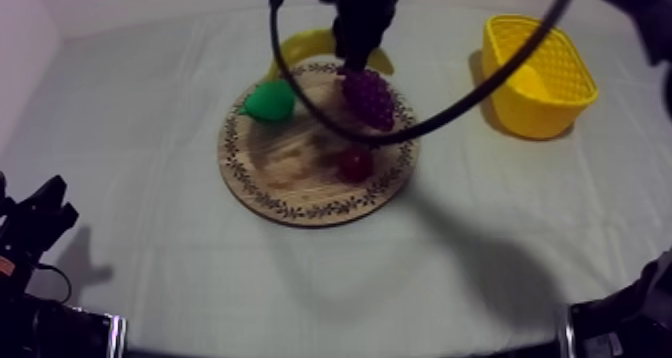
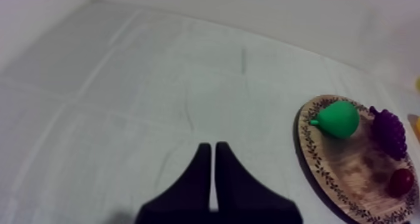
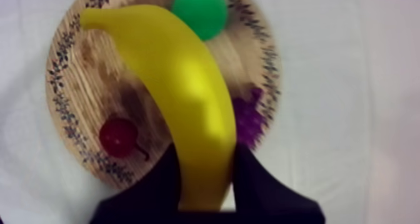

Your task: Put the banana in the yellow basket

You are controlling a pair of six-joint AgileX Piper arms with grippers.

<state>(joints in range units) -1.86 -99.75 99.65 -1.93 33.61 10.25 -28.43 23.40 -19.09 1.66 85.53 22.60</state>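
My right gripper (image 1: 355,52) hangs over the far rim of the round wooden board (image 1: 290,172), shut on the yellow banana (image 1: 300,44). In the right wrist view the banana (image 3: 181,82) runs out from between the black fingers (image 3: 256,176), lifted above the board (image 3: 81,82). The yellow basket (image 1: 540,77) stands at the back right, apart from the board. My left gripper (image 1: 35,217) rests low at the left side of the table. Its fingers lie together as a narrow wedge (image 2: 212,148) over bare cloth.
On the board lie a green pear (image 1: 270,100), a bunch of purple grapes (image 1: 370,97) and a small red fruit (image 1: 354,164). The left wrist view has the board (image 2: 319,157) off to the side with the pear (image 2: 337,119) and grapes (image 2: 389,131).
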